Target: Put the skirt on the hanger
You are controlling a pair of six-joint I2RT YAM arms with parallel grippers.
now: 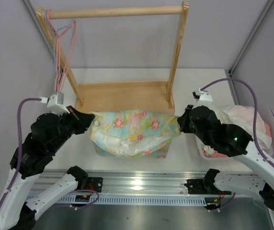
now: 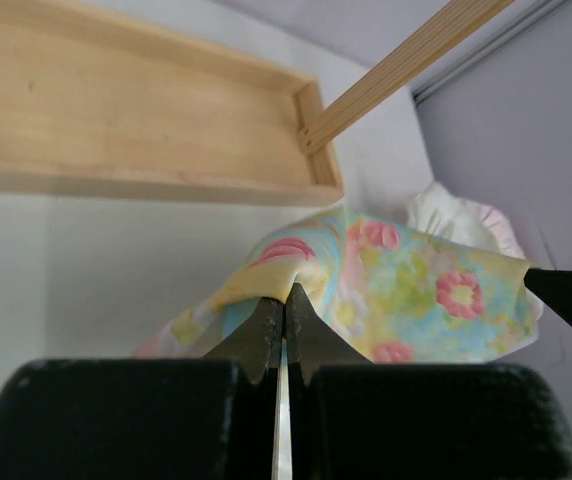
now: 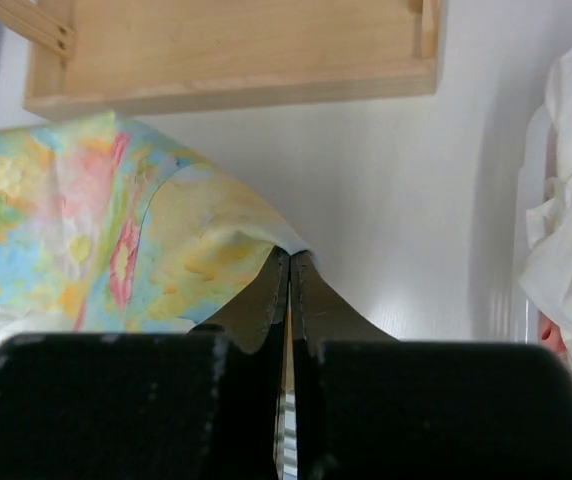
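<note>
Grey booth walls close in a white counter (image 1: 201, 81), and a pale wooden clothes rack (image 1: 118, 12) stands at its back on a shallow wooden tray base (image 1: 122, 96).

The small soft skirt in pastel yellow, blue and green with pink flowers (image 1: 132, 129) is drawn out between the two arms, just in front of the tray's front lip. Its long axis runs left to right, parallel to the rail overhead, and its middle sags. The left tool (image 1: 91, 117) is pressed together, pinching the skirt's left corner. The right tool (image 1: 179, 122) is likewise closed, pinching the right corner. I cannot tell whether the lower hem rests on the counter.

The thin pale pink wire hanger (image 1: 56, 52) hangs at the rail's far left end, against the left upright, with a thin blue hanger (image 1: 73, 24) beside it. From the skirt it lies back, up and to the left, well apart, and the left arm is clearly the nearer one.

Both tools are occupied, so fetching the hanger probably means one corner must be let go first. Room is tight on that side, with the wall, the upright and the tray edge crowding the left tool. To the right a white-and-pink heap of clothes (image 1: 242, 115) sits close by the right arm. The freest room is above the tray, under the rail.
</note>
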